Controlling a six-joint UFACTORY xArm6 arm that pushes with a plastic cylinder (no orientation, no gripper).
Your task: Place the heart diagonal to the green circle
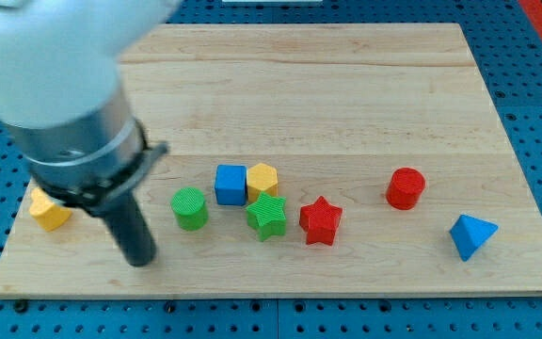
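Note:
The green circle block (189,208) sits in the lower middle-left of the wooden board (346,85). A yellow block (49,210) lies near the board's left edge, partly hidden behind the arm, so its shape is not clear. No other block looks like a heart. My tip (141,260) rests on the board below and to the left of the green circle, with a small gap between them. It is to the right of and below the yellow block, touching neither.
To the right of the green circle lie a blue cube (231,184), a yellow hexagon (263,179), a green star (267,216) and a red star (321,220). Farther right are a red cylinder (406,187) and a blue triangle (471,235). The arm's bulky body covers the upper left.

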